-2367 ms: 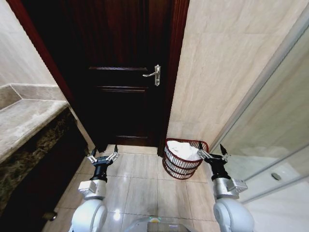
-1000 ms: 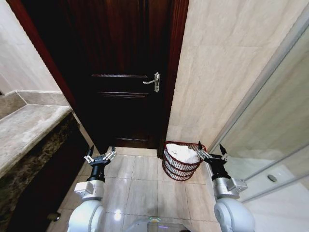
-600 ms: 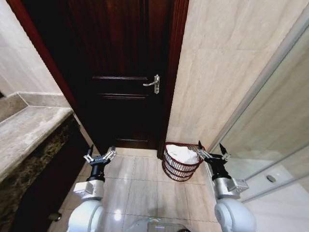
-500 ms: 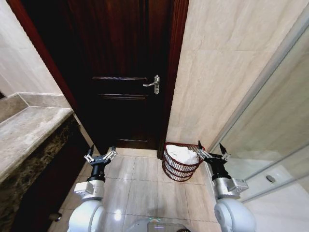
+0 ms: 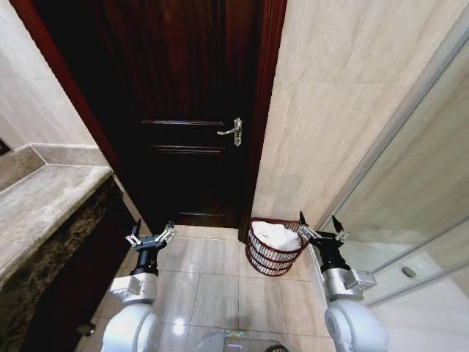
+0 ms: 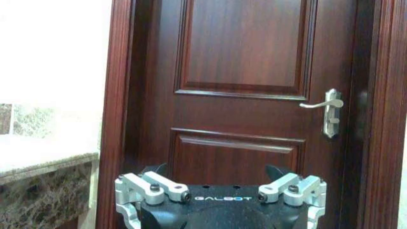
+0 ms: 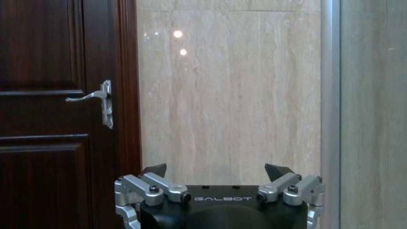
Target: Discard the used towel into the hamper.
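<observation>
The hamper (image 5: 272,253), a dark reddish-brown open-weave basket, stands on the tiled floor at the foot of the beige wall, just right of the door. A white towel (image 5: 278,235) lies bunched inside it. My right gripper (image 5: 317,228) is held up open and empty just right of the hamper's rim. My left gripper (image 5: 152,233) is held up open and empty well left of the hamper, in front of the door. Both grippers' fingertips show spread apart in the wrist views, the left gripper (image 6: 216,170) facing the door and the right gripper (image 7: 216,169) facing the wall.
A dark wooden door (image 5: 187,110) with a silver lever handle (image 5: 233,132) is shut straight ahead. A stone counter (image 5: 40,205) runs along the left. A glass shower partition (image 5: 418,183) lines the right. Tiled floor (image 5: 212,271) lies open between my arms.
The whole head view has shifted slightly, so the door handle and counter sit lower in the picture. Both grippers stay open in the same raised pose; the towel stays in the hamper.
</observation>
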`<state>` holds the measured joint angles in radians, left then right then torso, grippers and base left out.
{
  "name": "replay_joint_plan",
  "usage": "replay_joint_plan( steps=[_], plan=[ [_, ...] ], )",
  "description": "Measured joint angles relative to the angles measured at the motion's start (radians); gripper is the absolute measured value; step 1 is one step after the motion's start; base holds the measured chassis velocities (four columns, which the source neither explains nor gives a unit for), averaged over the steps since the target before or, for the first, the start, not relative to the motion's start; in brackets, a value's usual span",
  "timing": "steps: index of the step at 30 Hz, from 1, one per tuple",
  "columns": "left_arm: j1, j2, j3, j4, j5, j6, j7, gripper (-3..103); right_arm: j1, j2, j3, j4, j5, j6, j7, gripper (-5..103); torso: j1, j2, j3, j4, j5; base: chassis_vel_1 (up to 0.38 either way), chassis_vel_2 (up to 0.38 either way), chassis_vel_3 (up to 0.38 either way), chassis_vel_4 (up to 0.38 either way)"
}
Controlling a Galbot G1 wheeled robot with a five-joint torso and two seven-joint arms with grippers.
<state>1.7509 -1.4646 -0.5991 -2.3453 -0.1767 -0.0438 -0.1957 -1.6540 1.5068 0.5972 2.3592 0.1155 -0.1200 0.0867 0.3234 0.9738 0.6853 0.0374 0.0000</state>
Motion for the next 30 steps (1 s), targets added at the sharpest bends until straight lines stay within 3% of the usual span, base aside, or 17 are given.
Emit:
replay_joint_plan(
  steps=[30],
  plan=[
    [-0.019,0.0,-0.008,0.009,-0.014,0.005,-0.008,100,0.037,-0.002,-0.011,-0.021,-0.001,-0.015,-0.002,100,0.053,0.117,0.064,0.0,-0.0001,0.0,0.0,0.0,0.0]
  ],
)
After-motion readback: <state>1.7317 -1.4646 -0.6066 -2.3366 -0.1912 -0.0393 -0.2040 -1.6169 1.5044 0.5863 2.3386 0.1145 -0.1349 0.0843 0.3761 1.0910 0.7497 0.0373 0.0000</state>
